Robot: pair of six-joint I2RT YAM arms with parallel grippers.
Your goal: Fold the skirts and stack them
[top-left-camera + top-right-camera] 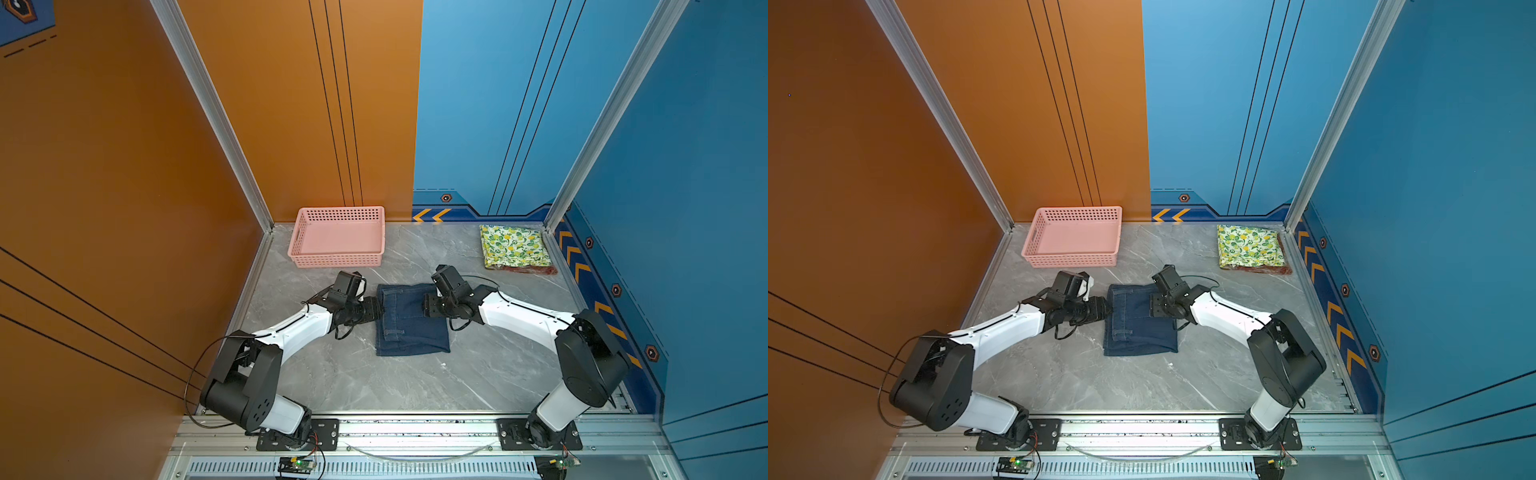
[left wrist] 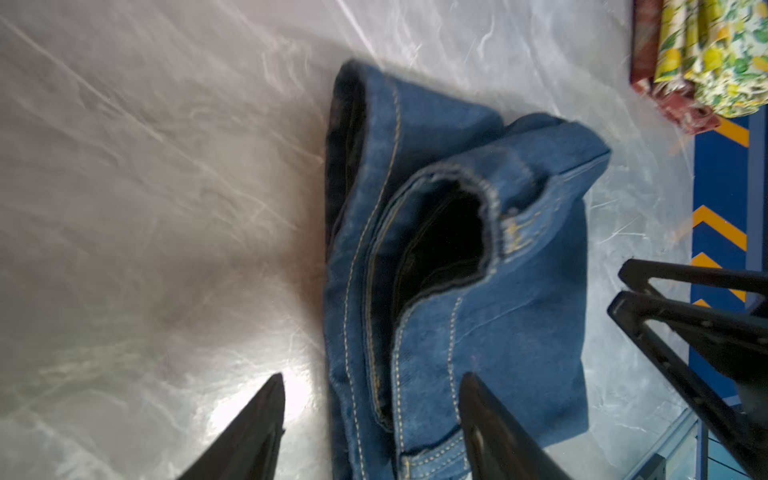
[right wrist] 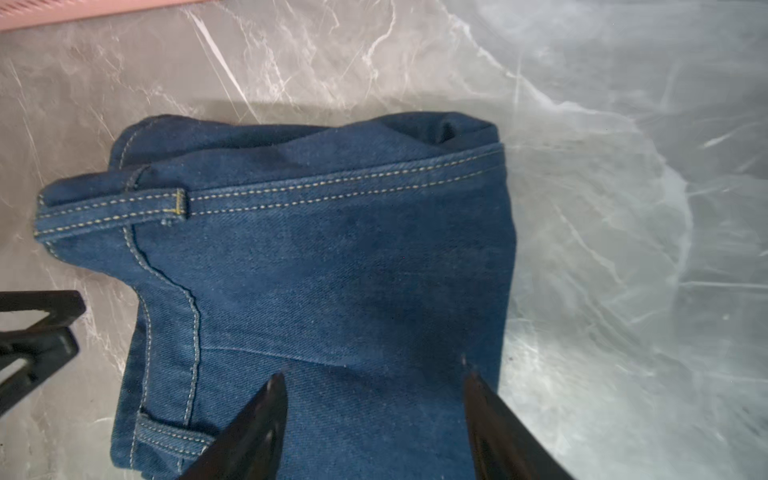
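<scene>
Denim skirt (image 1: 411,320) lies folded on table (image 1: 415,386), L gripper (image 2: 372,378) & R gripper (image 3: 374,374) at its opposite edges, both w/ jaws spread. Lemon-print skirt (image 1: 513,245) sits atop plaid skirt (image 1: 528,270), far-right corner.

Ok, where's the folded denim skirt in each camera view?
Top view: denim skirt at the middle of the grey marble table.
Top view: denim skirt again mid-table.
Left wrist: denim skirt around the picture's centre.
Right wrist: denim skirt filling the centre.
Shared landmark: the grey marble table beneath it.
</scene>
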